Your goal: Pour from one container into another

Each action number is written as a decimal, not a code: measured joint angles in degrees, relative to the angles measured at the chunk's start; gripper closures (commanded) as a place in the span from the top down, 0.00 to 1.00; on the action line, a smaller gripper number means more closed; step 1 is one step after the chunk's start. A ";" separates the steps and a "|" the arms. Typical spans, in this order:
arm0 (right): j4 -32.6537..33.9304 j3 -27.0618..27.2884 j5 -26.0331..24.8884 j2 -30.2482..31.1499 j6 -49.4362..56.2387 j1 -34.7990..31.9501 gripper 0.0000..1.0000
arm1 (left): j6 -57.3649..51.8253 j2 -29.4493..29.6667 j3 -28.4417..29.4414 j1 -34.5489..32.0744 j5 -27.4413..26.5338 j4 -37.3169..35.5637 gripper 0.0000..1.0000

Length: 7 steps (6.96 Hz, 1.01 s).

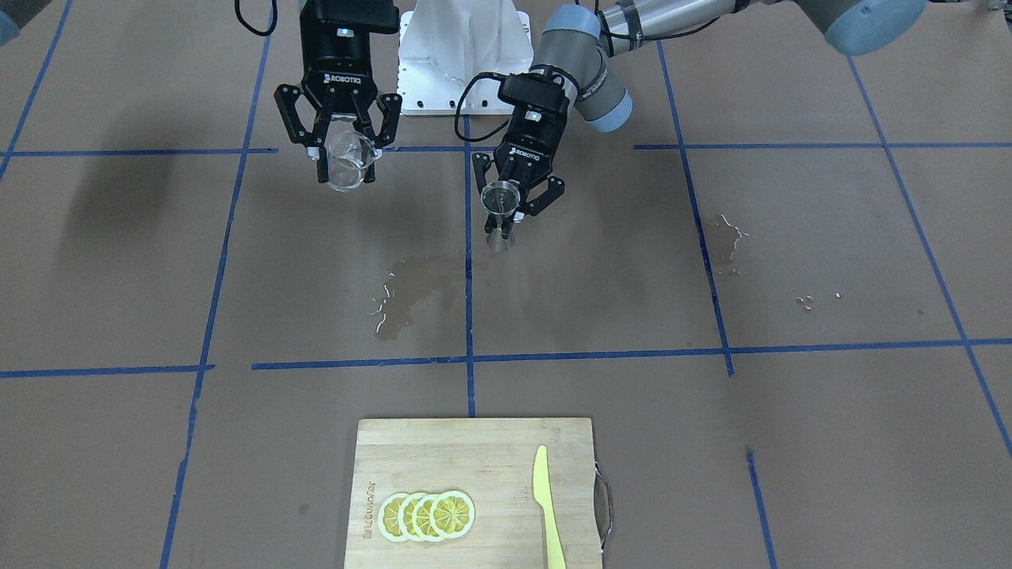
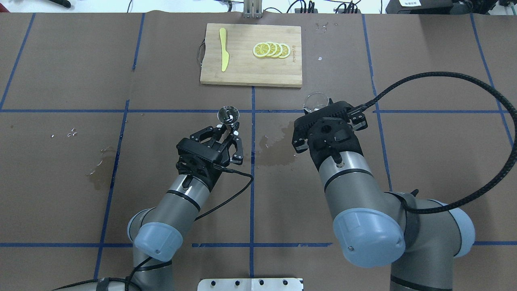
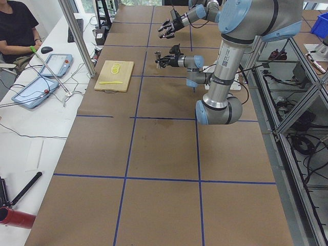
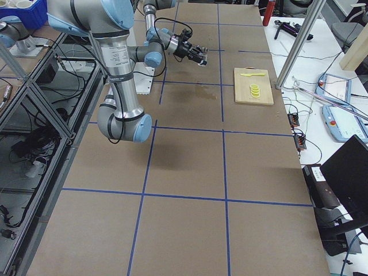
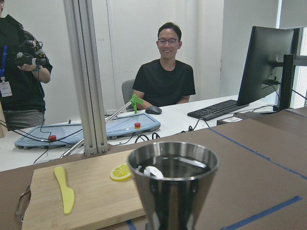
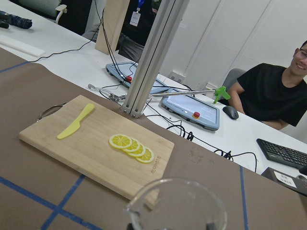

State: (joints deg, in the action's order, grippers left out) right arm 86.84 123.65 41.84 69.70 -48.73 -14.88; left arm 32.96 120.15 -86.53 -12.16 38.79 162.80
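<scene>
My right gripper [image 1: 346,156] is shut on the clear glass cup [image 1: 348,170], held above the table. From overhead the cup [image 2: 316,101] pokes out past the right gripper [image 2: 323,109]; its rim [image 6: 177,206] fills the bottom of the right wrist view. My left gripper [image 1: 503,221] is shut on the waist of the grey metal jigger [image 1: 500,197], which stands upright well above the table near the centre line. Overhead, the jigger [image 2: 228,114] sits ahead of the left gripper [image 2: 227,128]. The jigger's upper cone [image 5: 172,182] looms close in the left wrist view. Cup and jigger are about a gripper's width apart.
A bamboo cutting board [image 2: 242,68] lies at the table's far edge with lemon slices [image 2: 271,49] and a yellow knife [image 2: 223,54]. Wet patches [image 1: 419,288] darken the brown paper between the arms and also [image 1: 727,237]. People sit and stand at the desk beyond the table.
</scene>
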 measured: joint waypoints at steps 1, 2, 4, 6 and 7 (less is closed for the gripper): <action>-2.76 -0.02 3.08 4.30 -0.99 -2.54 0.14 | 0.01 -1.93 -0.61 -0.15 0.04 2.02 0.00; -8.99 -0.96 7.47 9.12 -0.58 -5.92 0.14 | 0.05 -4.11 -0.88 -0.31 0.05 4.81 0.00; -23.11 -5.63 12.08 15.23 0.56 -10.11 0.14 | 0.08 -10.02 -1.34 -0.45 0.08 12.34 0.00; -33.53 -9.06 12.69 20.06 0.84 -11.38 0.14 | 0.05 -15.97 -2.34 -0.75 0.84 17.23 0.00; -35.73 -10.02 12.72 21.00 0.92 -11.46 0.14 | 0.05 -19.40 -2.89 -0.80 1.18 18.57 0.00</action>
State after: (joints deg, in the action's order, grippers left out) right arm 51.11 113.63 54.56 90.71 -47.81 -26.34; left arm 33.01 100.75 -89.42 -12.96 39.97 181.38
